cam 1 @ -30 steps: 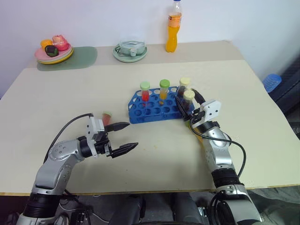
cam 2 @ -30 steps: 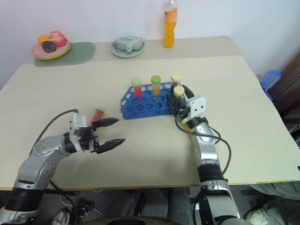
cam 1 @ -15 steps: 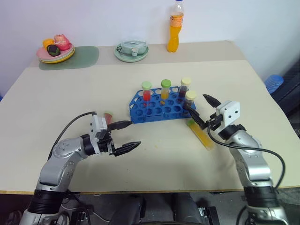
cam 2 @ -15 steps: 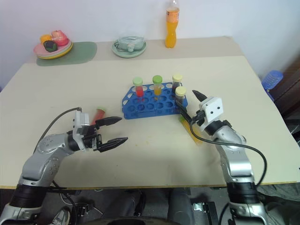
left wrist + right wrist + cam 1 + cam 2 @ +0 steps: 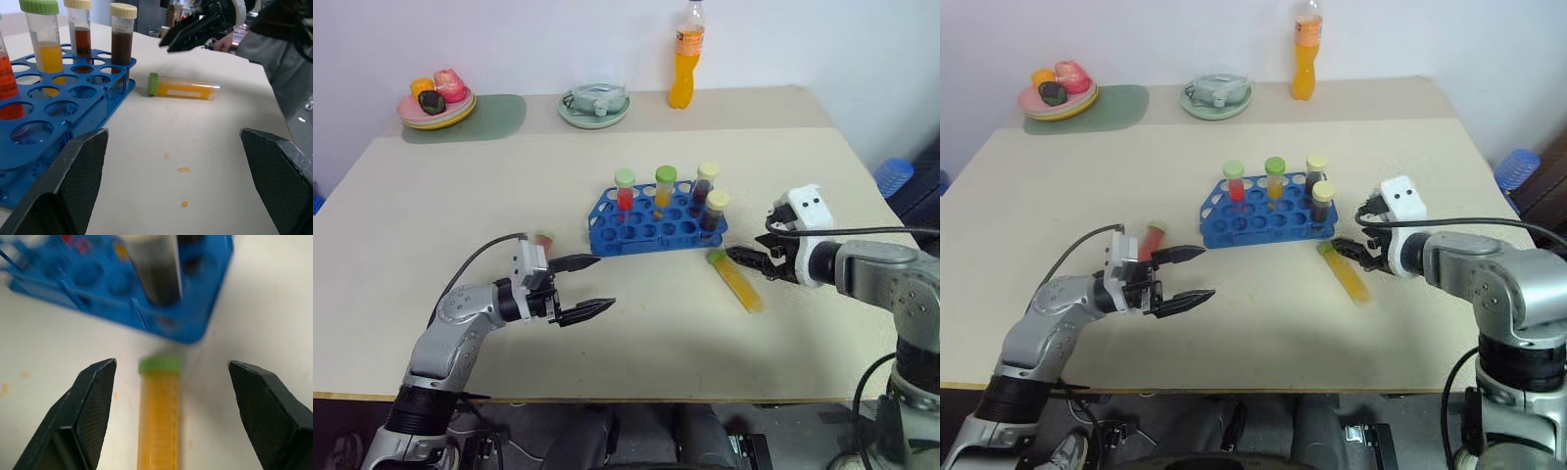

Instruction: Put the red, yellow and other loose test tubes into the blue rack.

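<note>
We count four tubes upright in the rack, two loose: yellow, red. Both grippers, left and right, gape empty.

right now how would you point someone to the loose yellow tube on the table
Start at the bright blue plastic rack in the middle of the beige table. Just off its right end lies a clear tube of yellow liquid with a green cap. Unlike the four upright tubes, it lies flat.
</note>
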Robot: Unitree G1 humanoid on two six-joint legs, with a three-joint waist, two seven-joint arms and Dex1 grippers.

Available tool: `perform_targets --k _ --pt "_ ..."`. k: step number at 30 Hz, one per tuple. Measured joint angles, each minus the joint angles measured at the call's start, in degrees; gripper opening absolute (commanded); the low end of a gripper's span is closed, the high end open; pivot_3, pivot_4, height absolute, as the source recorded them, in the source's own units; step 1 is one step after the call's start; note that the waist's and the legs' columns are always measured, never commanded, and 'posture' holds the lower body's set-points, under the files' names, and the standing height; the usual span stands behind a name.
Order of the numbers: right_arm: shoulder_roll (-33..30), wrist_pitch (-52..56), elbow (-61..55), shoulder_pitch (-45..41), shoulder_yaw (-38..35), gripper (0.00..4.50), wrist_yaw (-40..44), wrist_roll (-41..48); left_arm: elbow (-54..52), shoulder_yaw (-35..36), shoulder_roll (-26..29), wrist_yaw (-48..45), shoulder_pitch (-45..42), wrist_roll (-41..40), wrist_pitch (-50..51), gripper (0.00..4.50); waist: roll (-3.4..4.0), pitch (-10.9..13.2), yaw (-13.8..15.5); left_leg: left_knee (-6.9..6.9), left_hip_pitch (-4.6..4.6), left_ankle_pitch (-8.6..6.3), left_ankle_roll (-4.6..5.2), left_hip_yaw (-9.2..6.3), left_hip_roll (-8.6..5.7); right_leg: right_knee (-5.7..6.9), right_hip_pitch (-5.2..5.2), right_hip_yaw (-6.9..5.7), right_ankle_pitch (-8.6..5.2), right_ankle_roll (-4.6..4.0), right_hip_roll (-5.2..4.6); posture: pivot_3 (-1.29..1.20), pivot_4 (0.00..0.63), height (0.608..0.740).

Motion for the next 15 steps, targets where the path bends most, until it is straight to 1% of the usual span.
perform_targets --k 3,7,11,15 --pt "-2.33 2.13 1.92 -1.08 4.12 3.72 -0.71 0.34 0.06 -0.03 0.0 -0.24 0.0 0.29 -0.02 4.42 0.0 0.0 -0.13 0.04 -0.02 -0.01 0.02 0.02 -0.04 0.0 -0.01 0.0 0.0 0.01 -0.04 0.0 0.15 0.74" --pt "-3.7 2.14 3.97 -2.92 6.86 3.72 -1.1 0.48 0.06 -0.07 -0.03 -0.43 0.07 0.52 -0.1 4.42 0.0 0.0 -0.2 0.04 -0.01 -0.01 0.02 0.03 -0.03 0.01 -0.01 0.0 0.0 0.01 -0.03 0.0 0.15 0.74" --pt "-3.73 2.14 5.47 -4.67 10.09 3.72 -1.43 1.05 0.06 -0.06 -0.06 -0.43 0.36 0.98 -0.23 4.42 0.0 0.0 -0.22 0.04 -0.01 -0.01 0.02 0.03 -0.03 0.01 -0.02 0.0 0.0 0.01 -0.03 0.0 0.15 0.74" --pt "-2.55 2.14 7.62 -6.07 11.51 3.72 -2.57 1.92 0.06 -0.07 -0.21 -0.44 0.74 1.07 -0.28 4.42 0.0 0.0 -0.14 0.05 -0.02 -0.01 0.02 0.02 -0.04 0.01 -0.01 0.0 0.0 0.01 -0.03 0.0 0.15 0.74"
